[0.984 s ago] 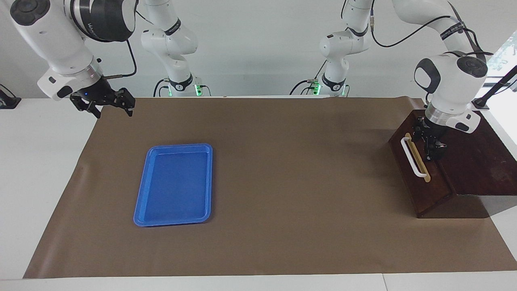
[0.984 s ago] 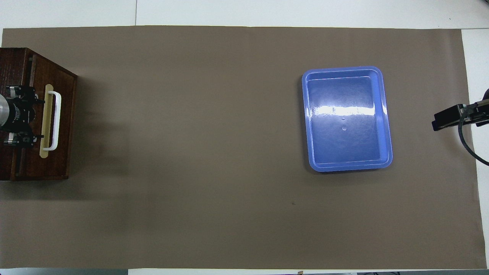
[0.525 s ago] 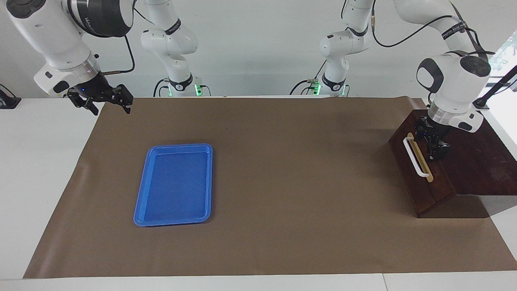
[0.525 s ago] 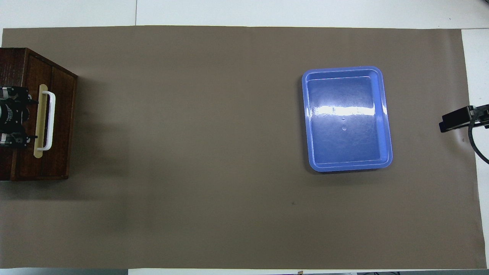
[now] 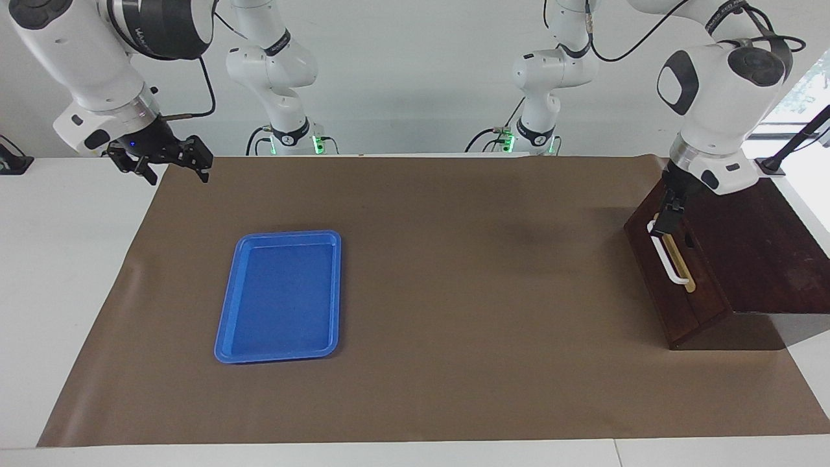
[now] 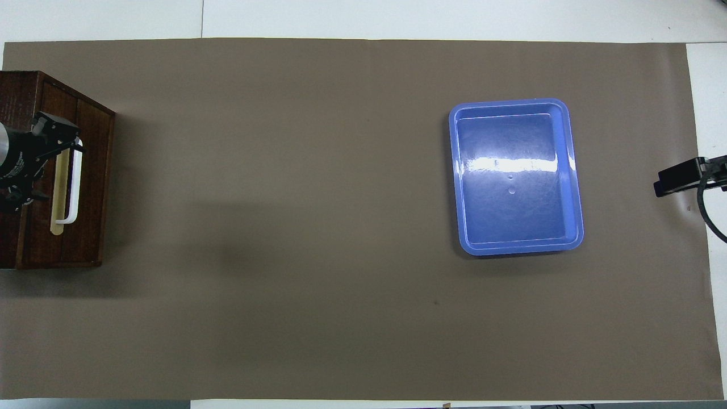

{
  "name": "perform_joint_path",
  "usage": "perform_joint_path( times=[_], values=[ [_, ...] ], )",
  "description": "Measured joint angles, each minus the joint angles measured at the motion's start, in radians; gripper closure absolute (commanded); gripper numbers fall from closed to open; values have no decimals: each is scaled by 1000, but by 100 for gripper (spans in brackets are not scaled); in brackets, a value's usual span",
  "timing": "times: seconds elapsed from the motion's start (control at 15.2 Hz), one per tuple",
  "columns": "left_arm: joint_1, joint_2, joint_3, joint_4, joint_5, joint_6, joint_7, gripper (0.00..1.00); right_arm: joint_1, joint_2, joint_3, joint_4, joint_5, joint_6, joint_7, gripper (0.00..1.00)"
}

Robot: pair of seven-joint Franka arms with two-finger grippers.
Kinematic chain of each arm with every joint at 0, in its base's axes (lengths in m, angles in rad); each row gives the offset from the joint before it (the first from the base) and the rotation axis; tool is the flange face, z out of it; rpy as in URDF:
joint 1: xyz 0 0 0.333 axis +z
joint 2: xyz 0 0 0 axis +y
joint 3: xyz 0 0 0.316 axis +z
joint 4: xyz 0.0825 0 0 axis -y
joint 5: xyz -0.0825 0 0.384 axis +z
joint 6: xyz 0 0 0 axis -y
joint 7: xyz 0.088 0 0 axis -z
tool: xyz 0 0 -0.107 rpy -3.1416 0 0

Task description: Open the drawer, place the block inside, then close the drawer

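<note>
I have the drawer at the left arm's end of the surface, and it looks pushed flush into its dark wooden cabinet. Its front faces the right arm's end. The white handle runs along that front, with its long axis going from near the robots to far from them.

The left hand hangs over the cabinet's front edge, just above one end of the handle. The two views disagree on which end. Its fingers are spread wide and hold nothing, and I can't tell whether they touch the bar.

The block is not in sight in either view. The blue tray holds nothing and no yellow shows on the brown mat, so I'd guess it sits inside the drawer, though I can't check that.

The left arm is plainly the nearer one. Any pull would have to go straight out from the drawer front, across the handle's length. The right hand waits wide and empty over the mat's edge at its own end, well apart.
</note>
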Motion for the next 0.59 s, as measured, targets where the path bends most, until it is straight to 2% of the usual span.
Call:
perform_joint_path(
  times=[0.2,0.59],
  values=[
    [-29,-40,0,8,-3,-92,271,0,2,0,0,0,0,0,0,0],
    [-66,-43,4,13,-72,-124,553,0,6,0,0,0,0,0,0,0]
  ],
)
